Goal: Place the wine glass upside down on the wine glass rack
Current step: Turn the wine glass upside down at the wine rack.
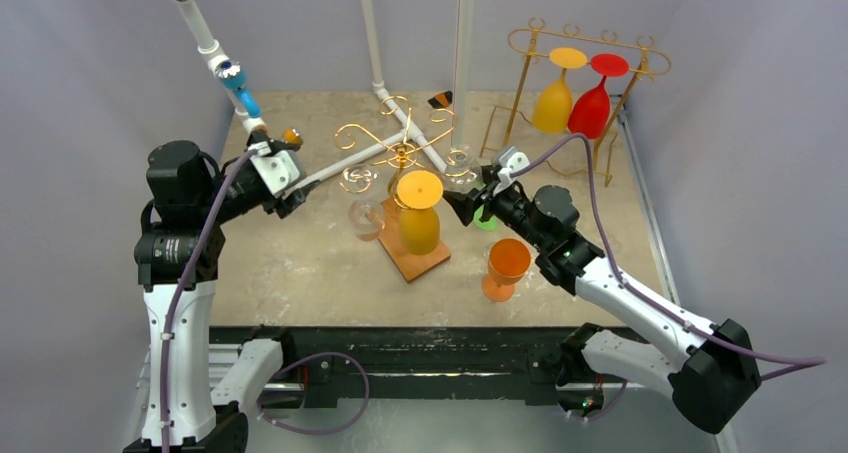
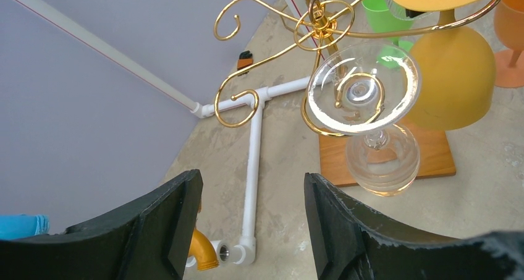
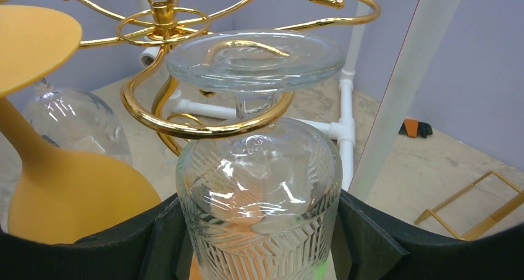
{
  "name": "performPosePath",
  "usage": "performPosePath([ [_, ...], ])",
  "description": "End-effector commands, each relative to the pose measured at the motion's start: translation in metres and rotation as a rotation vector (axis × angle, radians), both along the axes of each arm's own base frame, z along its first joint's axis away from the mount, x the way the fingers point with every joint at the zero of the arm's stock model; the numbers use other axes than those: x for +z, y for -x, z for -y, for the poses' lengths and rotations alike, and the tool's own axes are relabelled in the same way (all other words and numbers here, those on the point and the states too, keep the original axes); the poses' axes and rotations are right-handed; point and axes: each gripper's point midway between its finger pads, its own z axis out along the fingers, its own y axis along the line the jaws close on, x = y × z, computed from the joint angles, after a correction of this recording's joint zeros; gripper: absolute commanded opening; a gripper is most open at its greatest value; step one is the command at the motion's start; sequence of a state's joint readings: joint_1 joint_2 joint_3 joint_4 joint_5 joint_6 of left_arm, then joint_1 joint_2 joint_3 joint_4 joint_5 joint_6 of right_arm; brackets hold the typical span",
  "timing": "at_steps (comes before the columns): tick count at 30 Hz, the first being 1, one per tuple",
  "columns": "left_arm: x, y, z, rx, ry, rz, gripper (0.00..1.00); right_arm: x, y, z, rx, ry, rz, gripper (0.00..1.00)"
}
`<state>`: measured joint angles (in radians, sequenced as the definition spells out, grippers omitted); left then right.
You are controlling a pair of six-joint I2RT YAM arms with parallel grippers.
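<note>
A clear cut-glass wine glass (image 3: 259,193) hangs upside down, its stem in a hook of the gold scroll rack (image 3: 185,128) and its foot resting on top. My right gripper (image 3: 259,230) is shut on its bowl, one black finger against each side. From above, this glass (image 1: 460,163) is on the right side of the rack (image 1: 403,153), with the right gripper (image 1: 467,203) just below it. My left gripper (image 1: 290,188) is open and empty, left of the rack. In the left wrist view its jaws (image 2: 252,184) stand wide over a white pipe and an orange-yellow fitting on the table.
A yellow glass (image 1: 419,218) and another clear glass (image 1: 365,215) hang on the same rack, which stands on a wooden base (image 1: 425,261). An orange glass (image 1: 507,268) stands upright near a green one (image 1: 486,220). A second rack (image 1: 585,48) holds yellow and red glasses. White pipes (image 1: 420,138) cross the table.
</note>
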<state>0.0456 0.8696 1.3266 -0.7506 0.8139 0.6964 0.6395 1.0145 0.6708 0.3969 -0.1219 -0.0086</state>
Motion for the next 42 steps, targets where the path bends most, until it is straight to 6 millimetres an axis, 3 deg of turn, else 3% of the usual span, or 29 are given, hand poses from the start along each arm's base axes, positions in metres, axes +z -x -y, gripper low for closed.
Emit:
performPosePath([
  [1, 0.002, 0.003, 0.001, -0.014, -0.007, 0.020, 0.65, 0.040, -0.006, -0.002, -0.012, -0.098, 0.049, 0.02],
  [6, 0.001, 0.003, 0.001, -0.015, -0.012, 0.020, 0.65, 0.038, -0.008, -0.004, -0.012, -0.095, 0.038, 0.13],
  [16, -0.001, 0.004, 0.002, -0.025, -0.011, 0.020, 0.67, 0.033, -0.002, -0.007, 0.024, -0.072, 0.021, 0.63],
  [19, -0.002, 0.004, 0.003, -0.028, -0.008, 0.016, 0.67, 0.036, 0.001, -0.007, 0.035, -0.071, 0.025, 0.86],
  [22, -0.002, 0.004, 0.003, -0.028, -0.008, 0.015, 0.67, 0.039, 0.004, -0.005, 0.038, -0.075, 0.032, 0.98],
  [32, 0.001, 0.006, 0.003, -0.031, -0.006, 0.020, 0.67, 0.051, 0.019, 0.004, 0.047, -0.085, 0.026, 0.99],
  [42, -0.004, -0.003, 0.002, -0.018, 0.003, -0.001, 0.68, 0.091, 0.075, 0.023, 0.140, -0.061, -0.060, 0.99],
])
